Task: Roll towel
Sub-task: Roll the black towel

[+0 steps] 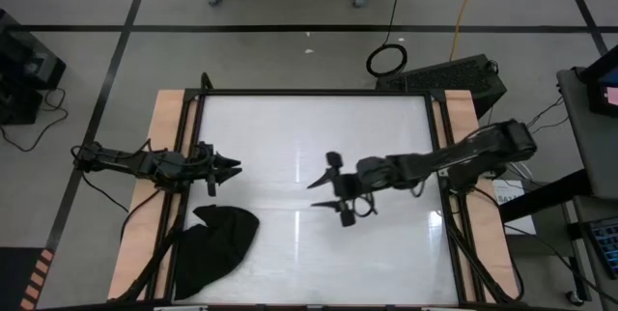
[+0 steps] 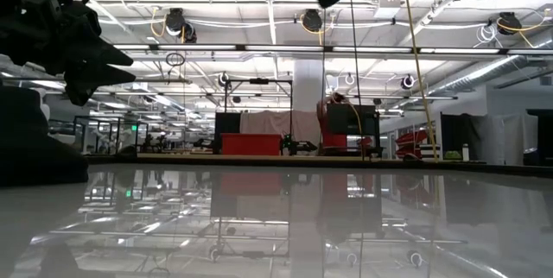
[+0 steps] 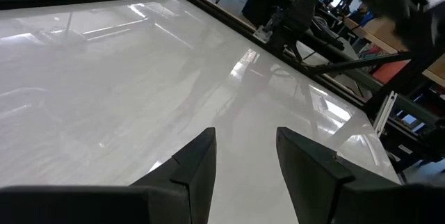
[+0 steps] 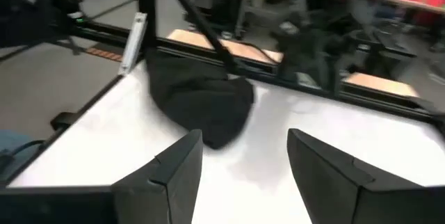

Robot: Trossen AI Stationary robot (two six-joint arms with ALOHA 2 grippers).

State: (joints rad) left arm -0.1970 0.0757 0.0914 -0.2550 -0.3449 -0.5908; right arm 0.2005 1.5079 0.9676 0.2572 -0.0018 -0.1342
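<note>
High view shows the left hand (image 1: pixel 228 168) by the bench's (image 1: pixel 309 127) left edge, fingers apart and empty, with the towel (image 1: pixel 214 248) bunched at the near-left corner, lying inside the edge. Mid-bench, the right hand (image 1: pixel 338 187) hovers, fingers spread, holding nothing.

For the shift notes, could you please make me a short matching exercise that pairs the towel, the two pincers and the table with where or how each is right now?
Things:
1. towel
2. left pincer
3. right pincer
4. table

States:
a. open, empty, above the table's middle
b. white, glossy surface in a dark frame
c. crumpled black heap at the near left corner
d. open, empty, over the left edge, just beyond the towel

Pairs: 1-c, 2-d, 3-a, 4-b
</note>
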